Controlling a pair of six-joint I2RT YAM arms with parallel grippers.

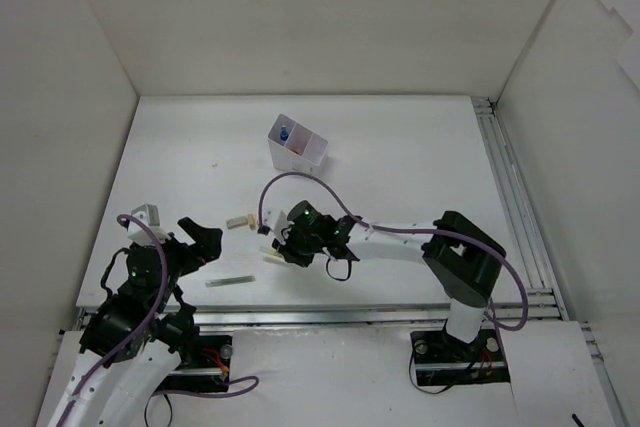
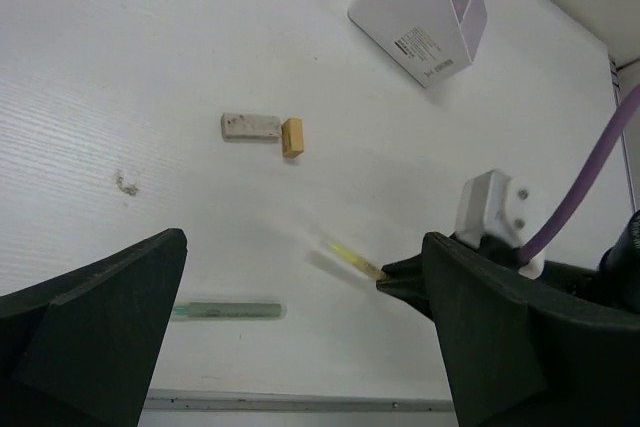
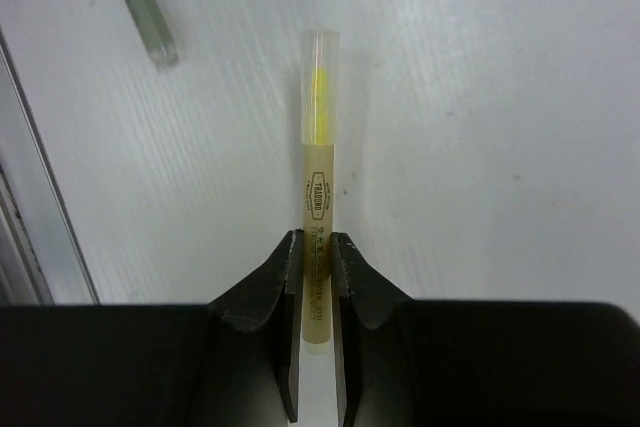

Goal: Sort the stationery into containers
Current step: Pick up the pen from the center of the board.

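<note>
My right gripper (image 3: pixel 316 267) is shut on the lower half of a yellow-green highlighter (image 3: pixel 319 177), whose clear cap points away from me. In the top view the right gripper (image 1: pixel 282 250) is at the table's middle front. My left gripper (image 2: pixel 310 347) stands wide open with nothing between its fingers, raised at the front left. A grey-green pen (image 2: pixel 225 309) lies flat on the table just ahead of it. A white eraser (image 2: pixel 250 126) and a short tan block (image 2: pixel 292 137) lie side by side farther out. The white compartment box (image 1: pixel 297 144) stands at the back, with a blue item showing inside.
A metal rail (image 1: pixel 330 315) runs along the table's near edge, and another rail (image 1: pixel 505 187) runs down the right side. White walls enclose the table on the other sides. The right arm's purple cable (image 1: pixel 320 187) loops above the table near the box.
</note>
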